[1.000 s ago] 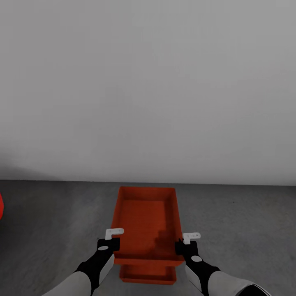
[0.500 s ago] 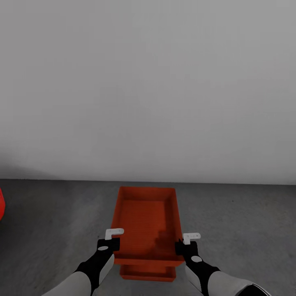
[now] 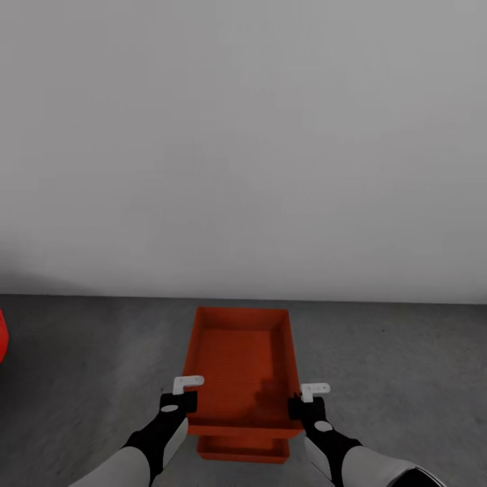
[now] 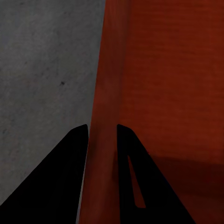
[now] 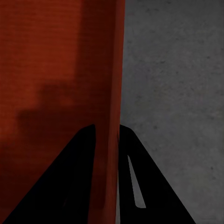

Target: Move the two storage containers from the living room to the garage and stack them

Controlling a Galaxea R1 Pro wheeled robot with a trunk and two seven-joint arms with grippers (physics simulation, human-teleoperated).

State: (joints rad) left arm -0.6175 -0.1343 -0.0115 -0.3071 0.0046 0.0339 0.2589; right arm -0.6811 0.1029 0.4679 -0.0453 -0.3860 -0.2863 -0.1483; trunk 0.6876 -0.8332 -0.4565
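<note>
Two orange-red storage containers sit one above the other over the garage's grey concrete floor [image 3: 406, 379], near the plain wall [image 3: 243, 135]. The upper container [image 3: 240, 365] is held by both arms: the left pincer [image 3: 187, 385] is clamped on its left wall, the right pincer [image 3: 314, 390] on its right wall, each wall pinched between dark fingers [image 4: 79, 140] in the wrist views. The lower container [image 3: 243, 450] peeks out beneath the near end. To stack well, I judge, both arms should lower evenly, keeping the bin level and square over the lower one, before letting go.
</note>
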